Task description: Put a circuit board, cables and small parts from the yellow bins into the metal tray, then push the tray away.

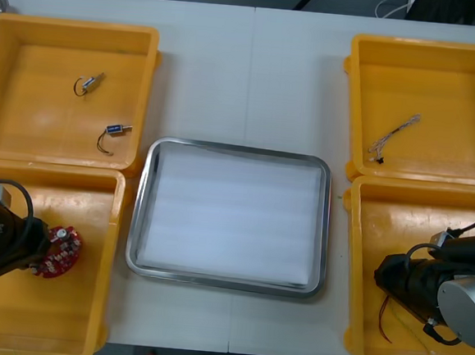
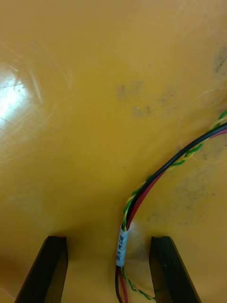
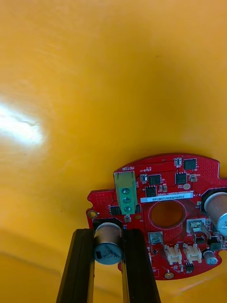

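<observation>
Left gripper [image 3: 108, 235] pinches a can [image 3: 108, 247] on the circuit board [image 3: 142, 210], grip looks marginal: lift slow. Right gripper [image 2: 109, 242] open astride cable [image 2: 156, 177], centre first

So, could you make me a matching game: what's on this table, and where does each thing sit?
Things
1. round red circuit board
2. shiny metal tray, white inside
3. two small metal parts
4. red, black and yellow cable

Places
A. far left yellow bin
B. right gripper jaws open around it, near right yellow bin
C. on the light table, between the bins
D. left gripper jaws shut on it, near left yellow bin

Pairs: 1-D, 2-C, 3-A, 4-B
</observation>
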`<state>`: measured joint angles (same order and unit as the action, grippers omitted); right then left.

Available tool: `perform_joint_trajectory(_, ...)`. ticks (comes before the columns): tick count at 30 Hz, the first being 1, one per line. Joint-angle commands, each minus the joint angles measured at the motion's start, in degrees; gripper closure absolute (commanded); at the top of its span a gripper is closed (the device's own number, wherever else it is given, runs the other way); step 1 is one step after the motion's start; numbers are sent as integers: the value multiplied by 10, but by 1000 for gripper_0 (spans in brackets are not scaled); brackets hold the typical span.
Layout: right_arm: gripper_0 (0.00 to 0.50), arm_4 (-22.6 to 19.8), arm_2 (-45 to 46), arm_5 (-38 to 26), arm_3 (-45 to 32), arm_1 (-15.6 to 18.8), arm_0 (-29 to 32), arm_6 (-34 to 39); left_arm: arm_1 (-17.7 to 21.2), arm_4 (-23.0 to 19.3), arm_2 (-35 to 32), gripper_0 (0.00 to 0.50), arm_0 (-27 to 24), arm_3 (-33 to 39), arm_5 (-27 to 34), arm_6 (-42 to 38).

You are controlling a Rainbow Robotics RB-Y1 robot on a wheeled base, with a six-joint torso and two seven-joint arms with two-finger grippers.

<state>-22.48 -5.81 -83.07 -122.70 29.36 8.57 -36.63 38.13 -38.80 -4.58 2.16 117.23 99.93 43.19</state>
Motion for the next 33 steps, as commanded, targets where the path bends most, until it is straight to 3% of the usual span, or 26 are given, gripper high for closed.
perform_joint_trajectory(1,0,-1,-10,6,12,-7,14,37,20,-17,-31,500,-23,43,34,-1)
perform_joint_trajectory(2,0,-1,-11,5,12,-7,14,38,27,-19,-32,498,-27,52,41,1)
perform_joint_trajectory(3,60,-2,-11,5,12,-7,14,38,29,-20,-32,500,-30,56,46,2)
perform_joint_trajectory(4,217,-3,-10,4,11,-7,14,38,34,-22,-32,499,-35,66,53,3)
perform_joint_trajectory(5,409,-3,-10,2,11,-7,14,39,40,-26,-32,500,-40,75,60,5)
perform_joint_trajectory(6,489,-3,-10,2,12,-7,14,39,43,-28,-31,498,-43,79,65,7)
perform_joint_trajectory(12,500,10,0,-14,-14,-6,14,39,72,-72,-32,499,-82,119,101,13)
perform_joint_trajectory(17,500,2,44,-82,-82,-3,13,31,85,-129,-29,498,-121,136,101,16)
perform_joint_trajectory(22,500,-8,85,-161,-149,4,5,24,88,-139,13,499,-160,150,101,11)
perform_joint_trajectory(29,500,-112,171,-269,-228,29,-20,8,86,-121,118,500,-238,149,101,-4)
perform_joint_trajectory(33,500,-180,221,-269,-261,51,-38,-15,80,-110,177,498,-274,149,101,-12)
